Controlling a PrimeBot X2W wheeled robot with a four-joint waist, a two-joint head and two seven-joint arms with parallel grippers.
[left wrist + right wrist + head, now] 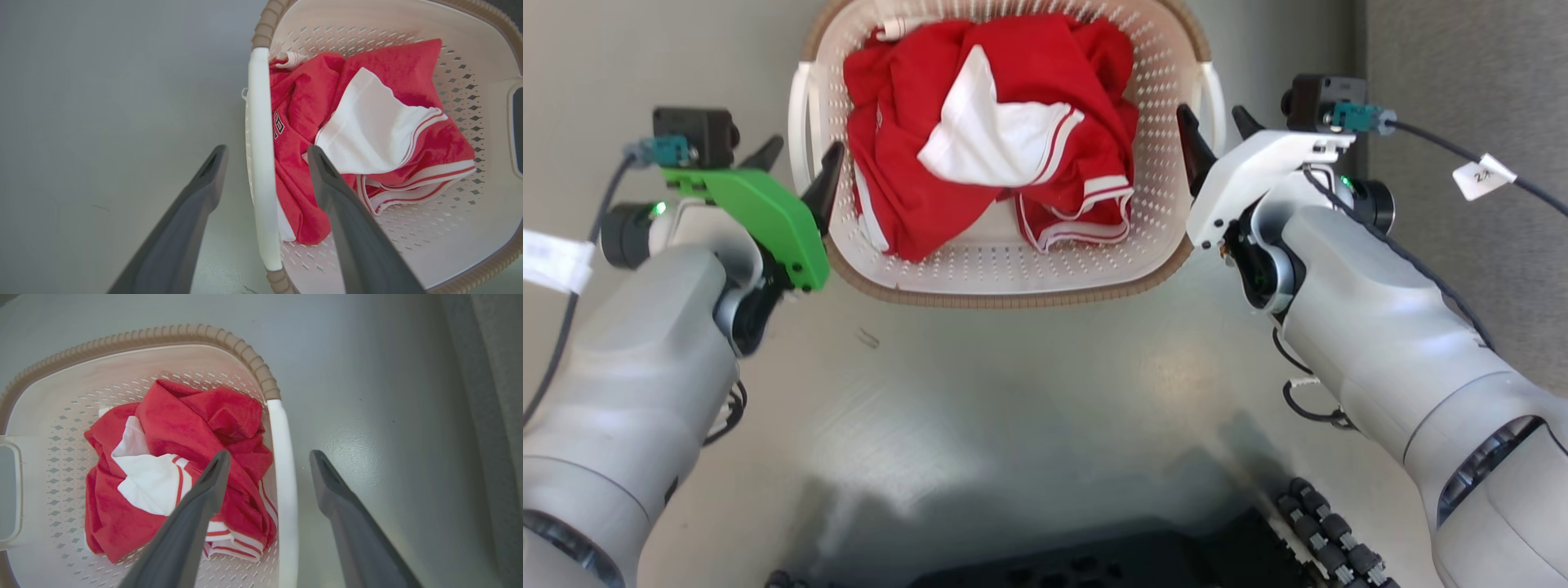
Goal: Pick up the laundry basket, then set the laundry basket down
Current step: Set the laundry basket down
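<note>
The laundry basket [1013, 298], cream-white and perforated with a brown woven-look rim, stands on the grey floor at the top middle of the head view. A crumpled red and white garment [1013, 98] lies in it. My left gripper [800, 159] is open at the basket's left side. In the left wrist view the left gripper [267, 151] has one finger on each side of the white handle [261, 163]. My right gripper [1217, 126] is open at the right side. There the right gripper [269, 455] straddles the other white handle [282, 477] the same way.
A darker grey textured strip [1462, 65] runs along the right edge of the floor. My dark wheeled base [1094, 563] shows at the bottom. Bare grey floor [1029, 392] lies between the basket and the base.
</note>
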